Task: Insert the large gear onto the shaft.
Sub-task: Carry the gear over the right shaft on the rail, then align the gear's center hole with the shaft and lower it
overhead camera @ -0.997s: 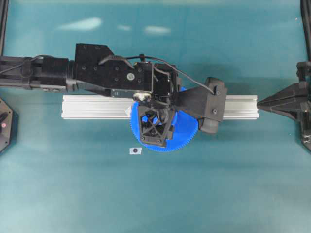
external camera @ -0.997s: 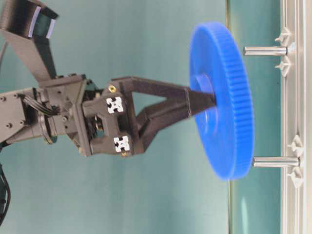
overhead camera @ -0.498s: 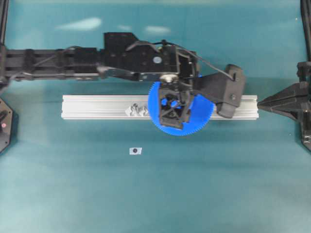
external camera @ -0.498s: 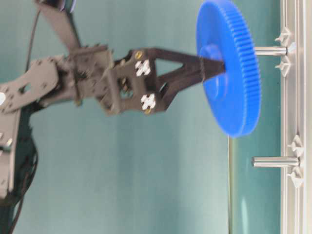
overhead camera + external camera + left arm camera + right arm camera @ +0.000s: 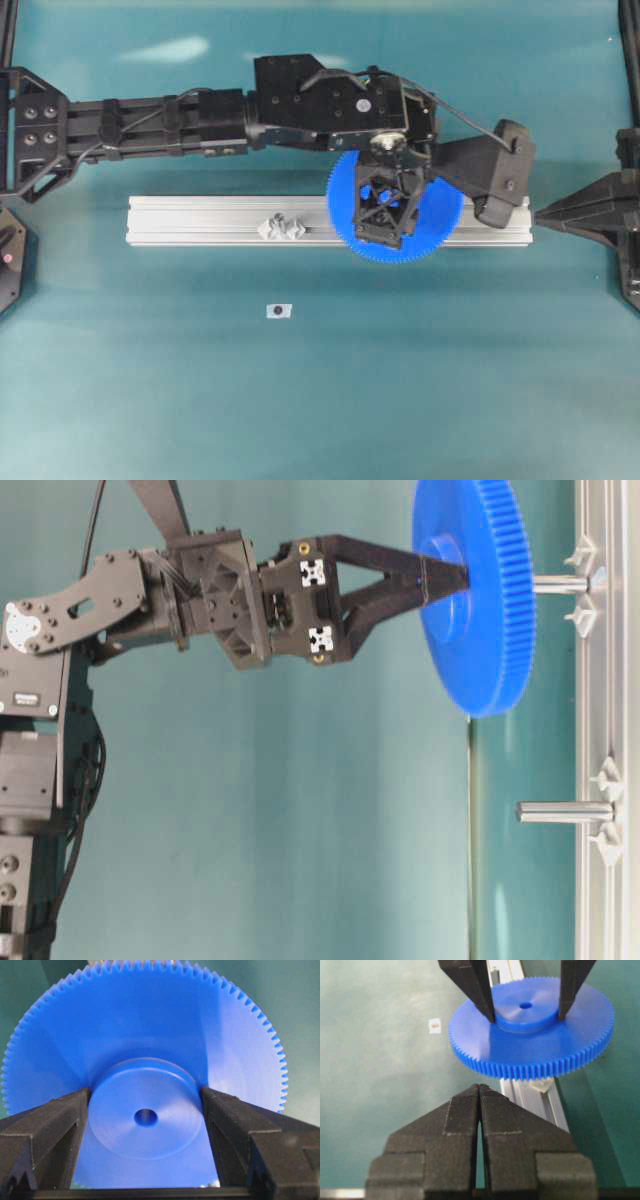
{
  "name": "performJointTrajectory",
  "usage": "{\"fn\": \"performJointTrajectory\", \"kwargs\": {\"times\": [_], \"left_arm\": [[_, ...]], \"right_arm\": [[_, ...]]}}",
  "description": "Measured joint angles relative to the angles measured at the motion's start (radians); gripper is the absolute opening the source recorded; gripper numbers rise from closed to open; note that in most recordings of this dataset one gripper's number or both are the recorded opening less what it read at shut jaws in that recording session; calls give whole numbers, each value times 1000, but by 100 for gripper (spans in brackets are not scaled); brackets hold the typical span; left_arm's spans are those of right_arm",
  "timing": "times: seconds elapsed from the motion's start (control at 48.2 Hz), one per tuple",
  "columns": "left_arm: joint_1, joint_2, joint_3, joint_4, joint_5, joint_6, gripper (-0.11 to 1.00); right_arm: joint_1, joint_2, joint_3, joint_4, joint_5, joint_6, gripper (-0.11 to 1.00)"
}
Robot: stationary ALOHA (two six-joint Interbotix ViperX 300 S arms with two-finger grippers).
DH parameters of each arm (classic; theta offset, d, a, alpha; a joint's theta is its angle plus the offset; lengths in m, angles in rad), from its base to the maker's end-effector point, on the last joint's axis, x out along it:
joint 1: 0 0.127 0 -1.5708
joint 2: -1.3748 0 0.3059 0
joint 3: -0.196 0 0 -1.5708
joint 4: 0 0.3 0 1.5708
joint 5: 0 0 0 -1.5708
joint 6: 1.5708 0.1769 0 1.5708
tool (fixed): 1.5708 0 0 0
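The large gear [image 5: 430,215], a bright-blue toothed disc, hangs flat above the right part of the aluminium rail [image 5: 190,220]. My left gripper [image 5: 385,208] is shut on its raised hub [image 5: 145,1115], one finger on each side. In the table-level view the gear [image 5: 480,630] stands just in front of the shaft [image 5: 562,583], the hub about level with it and the shaft's tip hidden behind the disc. The centre hole [image 5: 145,1117] looks empty. My right gripper [image 5: 479,1088] is shut and empty, parked at the rail's right end [image 5: 540,212].
A second upright peg [image 5: 565,811] on a clear diamond mount [image 5: 283,227] stands further left on the rail. A small white tag with a dark dot [image 5: 279,311] lies on the teal table in front of the rail. The left arm stretches across the back.
My left arm has carried the gear to the right along the rail, from the rail's front edge to above its right part, level with the shaft. The right gripper has not moved.
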Motion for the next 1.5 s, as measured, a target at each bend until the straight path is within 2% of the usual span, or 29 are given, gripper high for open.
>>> {"fn": "performJointTrajectory", "kwargs": {"times": [0.249,1.495], "left_arm": [[3,26,-41,0,12,2,76],[26,72,-46,5,23,3,76]], "right_arm": [[2,0,0,0,2,-2,3],[0,-3,8,0,2,0,3]]}}
